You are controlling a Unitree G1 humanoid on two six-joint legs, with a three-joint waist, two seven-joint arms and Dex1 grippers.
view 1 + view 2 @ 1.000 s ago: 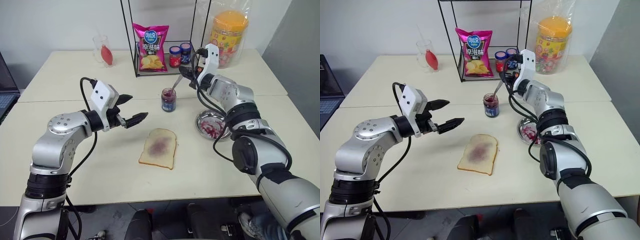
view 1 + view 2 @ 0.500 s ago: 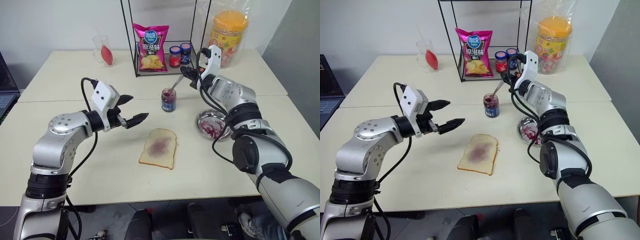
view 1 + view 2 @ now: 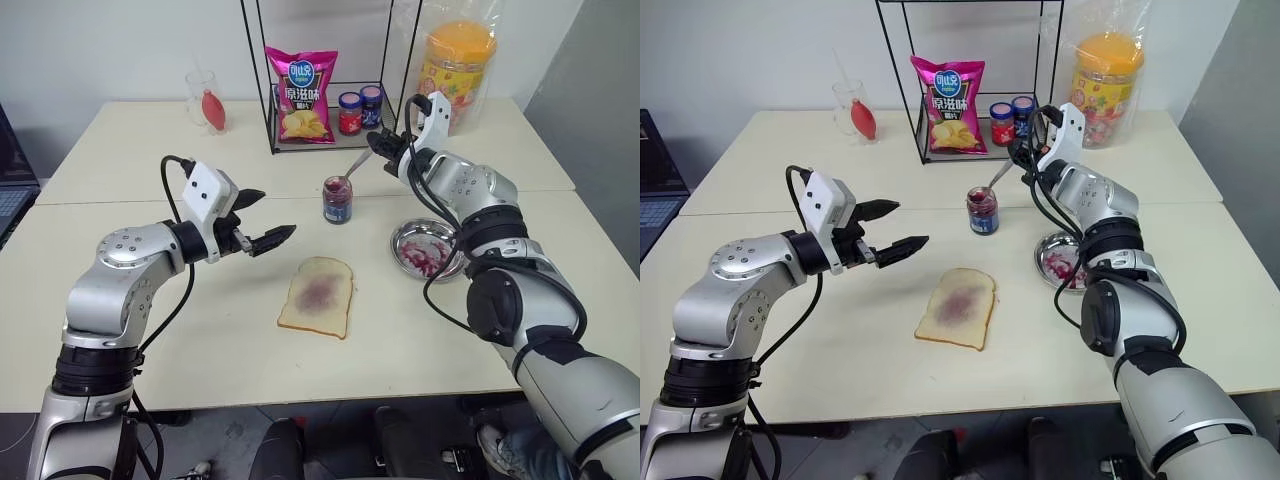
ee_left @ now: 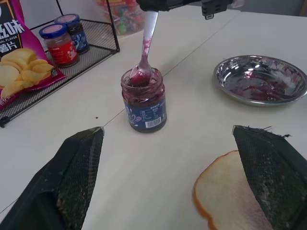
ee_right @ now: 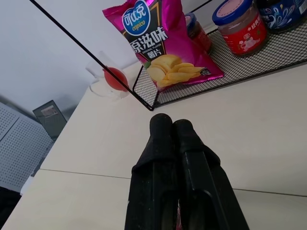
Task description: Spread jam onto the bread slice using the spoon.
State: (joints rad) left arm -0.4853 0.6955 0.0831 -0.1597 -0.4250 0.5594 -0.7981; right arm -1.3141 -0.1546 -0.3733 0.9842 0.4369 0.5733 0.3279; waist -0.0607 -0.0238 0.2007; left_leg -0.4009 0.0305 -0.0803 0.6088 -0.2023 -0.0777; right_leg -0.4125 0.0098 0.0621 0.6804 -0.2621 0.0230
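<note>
The right pincer (image 3: pixel 383 146) is closed tight on the top of the spoon (image 4: pixel 145 45) handle, reaching in from the right above the far middle of the bench (image 3: pixel 150 330). The spoon slants down and to the left from that grip, and its bowl sits inside the mouth of the small glass jar (image 3: pixel 337 200), down in the jam (image 4: pixel 139 79). The jar stands upright with its lid off, just far of the bread slice (image 3: pixel 318 296).

The bread slice lies flat near the middle of the bench, with a purplish stain at its centre and tan crust around it. To its right, apart from it, lies a round steel dish (image 3: pixel 425 248) smeared with red.

The left pincer (image 3: pixel 262 218) hangs above the bench to the left of the bread slice, its two black fingers spread wide and empty, pointing toward the jar.

At the far side stands a black wire rack (image 3: pixel 290 138) holding a pink chip bag (image 3: pixel 300 92) and two lidded jars (image 3: pixel 359 110) with red and blue labels. A clear cup (image 3: pixel 206 100) with something red in it stands far left, and a large yellow-lidded tub (image 3: pixel 456 75) stands far right
</note>
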